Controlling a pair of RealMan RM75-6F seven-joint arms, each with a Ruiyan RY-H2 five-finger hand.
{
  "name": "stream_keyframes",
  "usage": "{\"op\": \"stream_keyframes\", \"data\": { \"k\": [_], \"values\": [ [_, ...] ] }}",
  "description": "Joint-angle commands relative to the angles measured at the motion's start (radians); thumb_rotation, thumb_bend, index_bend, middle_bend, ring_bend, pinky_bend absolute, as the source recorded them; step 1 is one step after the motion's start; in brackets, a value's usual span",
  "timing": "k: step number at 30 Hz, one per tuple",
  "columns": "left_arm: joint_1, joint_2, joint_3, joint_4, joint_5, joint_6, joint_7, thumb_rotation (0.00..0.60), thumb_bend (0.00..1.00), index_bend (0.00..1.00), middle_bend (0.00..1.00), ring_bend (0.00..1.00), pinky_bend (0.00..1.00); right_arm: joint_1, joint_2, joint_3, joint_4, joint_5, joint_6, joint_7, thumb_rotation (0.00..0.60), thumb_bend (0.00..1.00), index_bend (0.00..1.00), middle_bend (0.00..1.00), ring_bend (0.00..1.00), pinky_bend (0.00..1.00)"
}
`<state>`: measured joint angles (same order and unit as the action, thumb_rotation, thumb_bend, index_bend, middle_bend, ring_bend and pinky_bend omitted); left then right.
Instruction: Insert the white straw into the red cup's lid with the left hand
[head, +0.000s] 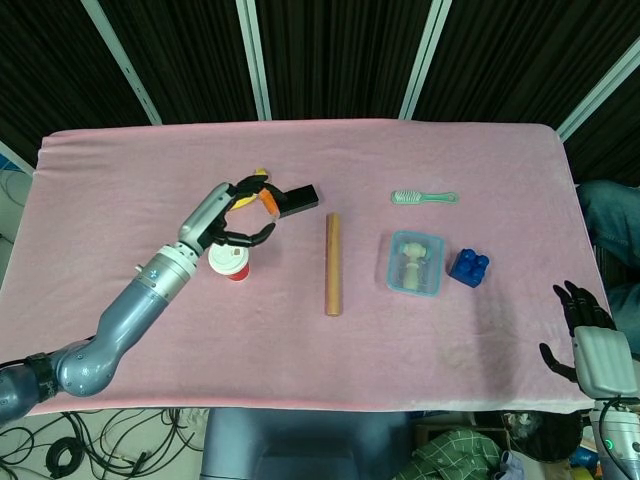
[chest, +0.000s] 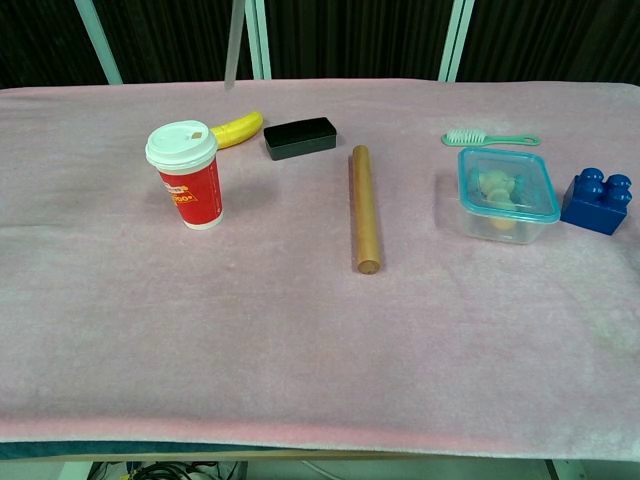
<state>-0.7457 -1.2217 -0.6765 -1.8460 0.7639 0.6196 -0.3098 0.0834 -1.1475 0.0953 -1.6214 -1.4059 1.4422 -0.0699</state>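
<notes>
The cup (chest: 186, 173) stands upright toward the left of the table (chest: 300, 330), with the banana (chest: 235, 129) behind it and the box (chest: 299, 138) just right of the banana. The left hand (head: 232, 214) hangs above the cup and banana, and the straw (chest: 233, 45) it holds hangs above them, clear of the lid. The rolling pin (chest: 363, 207) lies lengthwise mid-table. Further right sits the lidded container (chest: 506, 193), the brush (chest: 490, 138) behind it and the toy brick (chest: 596, 201) beside it on the right. The right hand (head: 592, 342) sits at the table's near right corner.

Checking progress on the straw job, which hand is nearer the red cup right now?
Left. The left hand hovers just above the cup; the right hand sits at the table's near right corner.
</notes>
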Motion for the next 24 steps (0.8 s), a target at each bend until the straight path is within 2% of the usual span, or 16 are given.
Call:
{"op": "stream_keyframes", "data": {
  "k": [1, 5, 9, 12, 16, 24],
  "values": [
    [0.033, 0.023, 0.015, 0.023, 0.028, -0.004, -0.049, 0.6, 0.44, 0.59, 0.31, 0.05, 0.08, 0.0, 0.001, 0.0, -0.001, 0.001, 0.0, -0.001, 0.6, 0.23, 0.08, 0.03, 0.06, 0.18],
    [0.084, 0.018, 0.006, 0.06, 0.09, -0.053, -0.182, 0.6, 0.44, 0.59, 0.31, 0.05, 0.08, -0.001, 0.0, 0.0, -0.002, -0.003, 0.005, -0.007, 0.6, 0.23, 0.08, 0.03, 0.06, 0.18],
    [0.14, -0.019, -0.037, 0.124, 0.269, -0.136, -0.376, 0.6, 0.44, 0.59, 0.31, 0.05, 0.08, -0.001, -0.001, 0.001, -0.001, -0.003, 0.008, -0.009, 0.6, 0.23, 0.08, 0.03, 0.06, 0.18],
    [0.161, -0.037, -0.045, 0.157, 0.374, -0.156, -0.478, 0.6, 0.44, 0.59, 0.31, 0.05, 0.09, -0.001, -0.001, 0.002, 0.0, 0.0, 0.007, -0.008, 0.6, 0.23, 0.08, 0.03, 0.06, 0.18],
    [0.164, -0.056, -0.017, 0.208, 0.485, -0.13, -0.541, 0.6, 0.44, 0.59, 0.32, 0.05, 0.09, -0.001, -0.001, 0.002, 0.0, 0.0, 0.005, -0.006, 0.6, 0.23, 0.08, 0.03, 0.06, 0.18],
    [0.144, -0.065, 0.039, 0.256, 0.588, -0.095, -0.673, 0.6, 0.44, 0.59, 0.33, 0.05, 0.09, -0.001, -0.001, 0.002, 0.0, 0.001, 0.005, -0.006, 0.6, 0.23, 0.08, 0.03, 0.06, 0.18]
  ]
}}
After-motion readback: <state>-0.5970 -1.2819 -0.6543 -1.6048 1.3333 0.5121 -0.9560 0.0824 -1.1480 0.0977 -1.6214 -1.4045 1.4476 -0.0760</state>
